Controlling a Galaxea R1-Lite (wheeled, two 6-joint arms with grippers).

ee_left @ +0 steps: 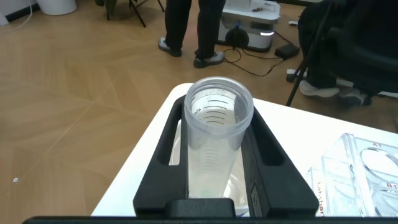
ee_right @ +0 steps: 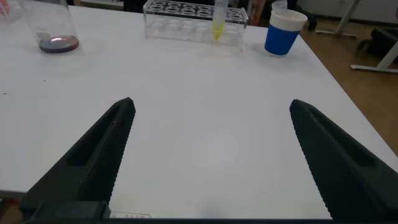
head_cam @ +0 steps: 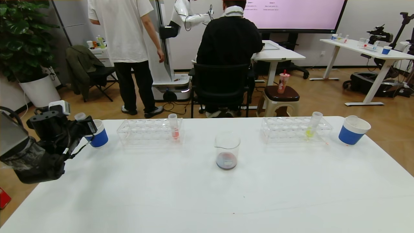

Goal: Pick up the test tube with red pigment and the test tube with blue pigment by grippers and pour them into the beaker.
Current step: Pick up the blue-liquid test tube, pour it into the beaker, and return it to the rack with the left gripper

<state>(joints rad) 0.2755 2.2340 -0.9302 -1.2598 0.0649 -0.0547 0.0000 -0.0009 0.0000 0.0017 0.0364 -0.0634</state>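
The left gripper [head_cam: 84, 127] is clamped on an emptied test tube [ee_left: 214, 140], at nine o'clock from the beaker [head_cam: 227, 151]; the right gripper's [ee_right: 211, 155] fingers are spread wide.

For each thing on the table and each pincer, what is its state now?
Left pincer: shut on an empty clear tube, beside the left blue cup.
Right pincer: open, holding nothing, above the table.
Beaker: upright, dark purplish liquid at the bottom.
Pinkish-red tube: standing in the left rack.
Yellow-green tube: leaning in the right rack.
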